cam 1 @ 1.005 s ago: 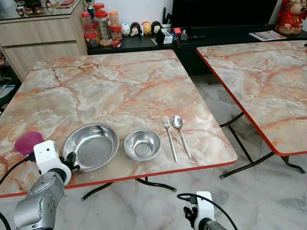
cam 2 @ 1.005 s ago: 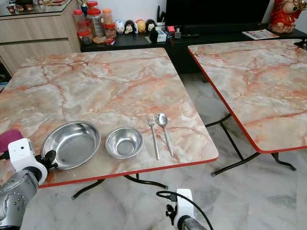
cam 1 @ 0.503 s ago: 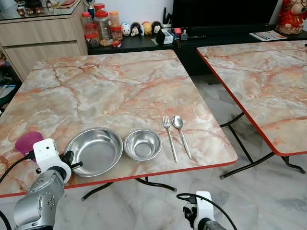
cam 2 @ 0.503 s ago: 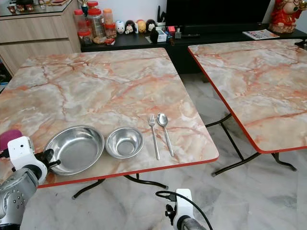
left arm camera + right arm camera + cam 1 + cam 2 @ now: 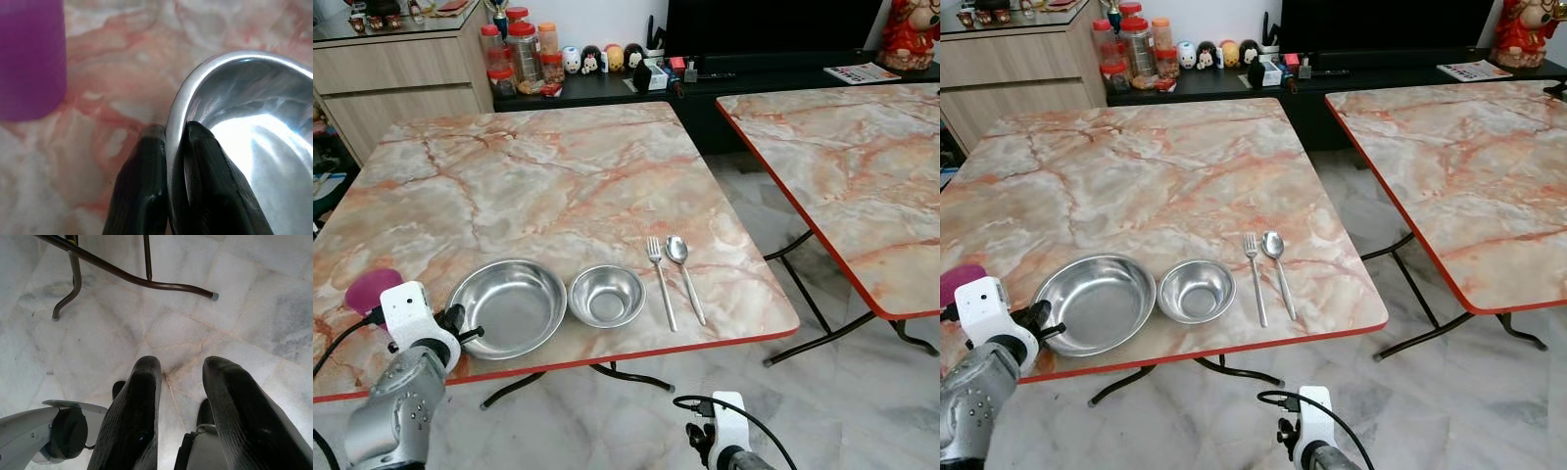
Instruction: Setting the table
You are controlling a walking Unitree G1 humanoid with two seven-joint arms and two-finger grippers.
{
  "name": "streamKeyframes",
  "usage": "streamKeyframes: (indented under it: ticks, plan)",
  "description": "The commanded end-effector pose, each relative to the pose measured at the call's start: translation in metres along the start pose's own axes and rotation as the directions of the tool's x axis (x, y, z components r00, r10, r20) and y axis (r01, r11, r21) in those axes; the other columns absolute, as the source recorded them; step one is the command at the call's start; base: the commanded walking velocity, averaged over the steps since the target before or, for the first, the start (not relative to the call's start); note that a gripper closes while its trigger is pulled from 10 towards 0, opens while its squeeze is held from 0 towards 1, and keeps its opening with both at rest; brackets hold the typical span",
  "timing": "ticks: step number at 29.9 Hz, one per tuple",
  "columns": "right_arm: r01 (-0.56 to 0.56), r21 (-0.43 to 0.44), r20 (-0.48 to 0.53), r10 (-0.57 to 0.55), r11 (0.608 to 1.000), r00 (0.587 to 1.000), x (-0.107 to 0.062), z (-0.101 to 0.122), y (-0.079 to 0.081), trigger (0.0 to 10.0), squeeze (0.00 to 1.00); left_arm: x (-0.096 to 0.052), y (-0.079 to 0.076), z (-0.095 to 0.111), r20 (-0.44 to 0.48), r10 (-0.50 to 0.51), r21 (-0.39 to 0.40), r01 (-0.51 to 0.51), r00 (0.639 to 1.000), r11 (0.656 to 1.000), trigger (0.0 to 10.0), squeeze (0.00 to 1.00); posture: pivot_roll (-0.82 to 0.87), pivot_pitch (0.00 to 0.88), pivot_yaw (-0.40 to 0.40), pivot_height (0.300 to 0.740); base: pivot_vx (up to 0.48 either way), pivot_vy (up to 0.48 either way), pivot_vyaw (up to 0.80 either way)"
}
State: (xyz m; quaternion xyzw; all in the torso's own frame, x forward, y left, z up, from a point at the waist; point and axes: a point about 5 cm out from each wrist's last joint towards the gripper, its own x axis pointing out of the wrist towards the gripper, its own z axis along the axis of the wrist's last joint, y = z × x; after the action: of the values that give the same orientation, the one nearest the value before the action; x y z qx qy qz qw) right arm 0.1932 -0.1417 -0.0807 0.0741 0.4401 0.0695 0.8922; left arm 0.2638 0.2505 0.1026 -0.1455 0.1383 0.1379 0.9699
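While the left gripper (image 5: pixel 168 142) is pinching the wide shiny steel bowl's (image 5: pixel 509 305) rim, it should be sliding it level; the right gripper (image 5: pixel 181 382) is hanging spread.

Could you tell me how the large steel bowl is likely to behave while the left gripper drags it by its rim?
The large steel bowl looks thin and rigid, so it probably stays stiff and light. The left gripper pinches only its polished rim, so it may slip or pivot. On the smooth table it should slide easily and could nudge the small bowl beside it.
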Motion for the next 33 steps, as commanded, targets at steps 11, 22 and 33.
streamKeyframes:
  ticks: [11, 22, 33]
  plan:
    - [0.019, 0.006, -0.007, -0.019, 1.000, 1.000, -0.002, -0.002, -0.007, 10.0, 0.00, 0.001, -0.009, 0.019, 0.223, 0.043, -0.193, 0.001, 0.974, 0.981, 10.0, 0.00, -0.01, 0.000, 0.013, 0.740, 0.000, 0.000, 0.00]
    - [0.030, 0.019, 0.018, -0.030, 0.999, 0.999, -0.002, 0.002, -0.010, 10.0, 0.00, 0.015, -0.051, 0.031, 0.352, 0.019, -0.386, 0.126, 0.936, 0.914, 10.0, 0.00, -0.02, 0.000, 0.004, 0.740, 0.000, 0.000, 0.00]
    - [0.066, 0.035, 0.023, -0.067, 0.997, 0.997, -0.004, 0.002, -0.018, 10.0, 0.00, 0.019, -0.080, 0.050, 0.447, -0.012, -0.417, 0.220, 0.894, 0.882, 10.0, 0.00, -0.04, 0.000, 0.008, 0.740, 0.000, -0.170, 0.00]
